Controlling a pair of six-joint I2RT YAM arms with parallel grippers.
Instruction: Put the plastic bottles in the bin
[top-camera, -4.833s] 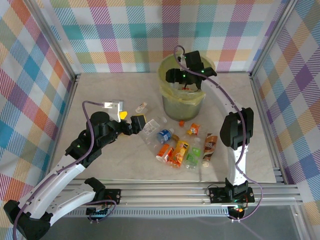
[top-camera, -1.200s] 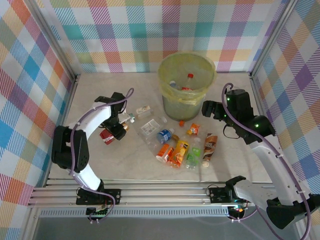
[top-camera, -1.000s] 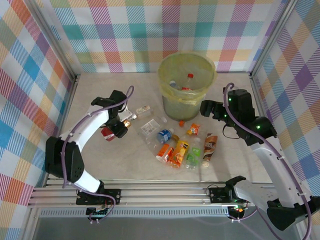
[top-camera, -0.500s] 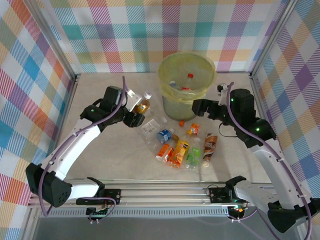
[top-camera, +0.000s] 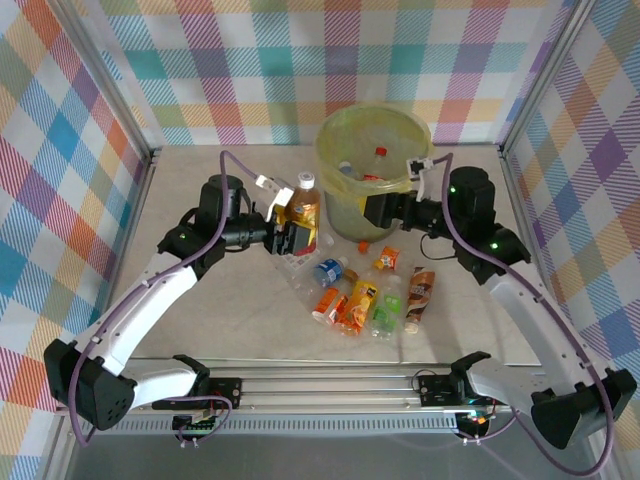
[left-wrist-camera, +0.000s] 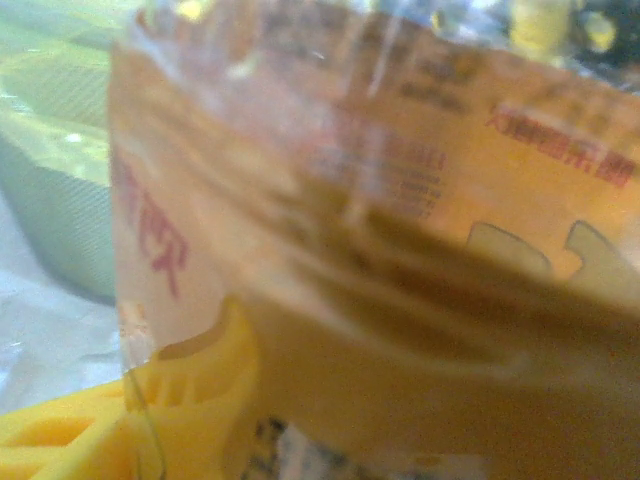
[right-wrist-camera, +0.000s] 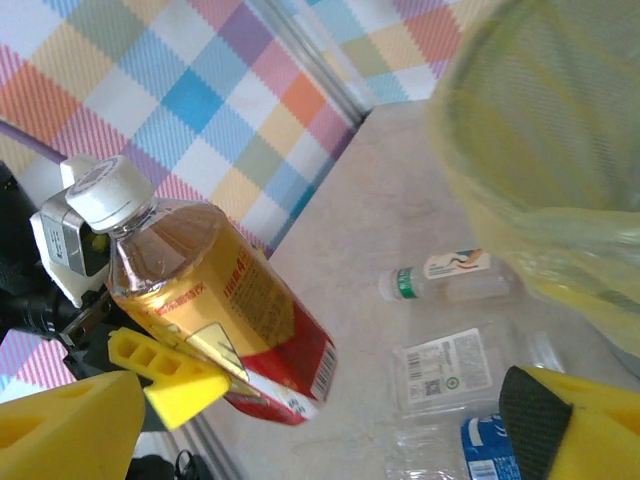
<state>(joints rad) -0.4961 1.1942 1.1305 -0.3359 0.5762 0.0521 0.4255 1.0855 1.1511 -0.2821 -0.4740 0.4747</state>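
Beside bin (top-camera: 341, 212) | left hand (top-camera: 290, 235) clasps bottle (top-camera: 303, 203) upright | right hand (top-camera: 370, 207) fingers spread

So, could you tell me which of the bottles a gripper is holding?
The white-capped bottle with the orange and red label, clamped in the left gripper beside the bin; the other bottles lie on the table or inside the bin.

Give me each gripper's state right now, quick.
Left gripper: shut on the clear plastic bottle with an orange-red label.
Right gripper: open, empty.
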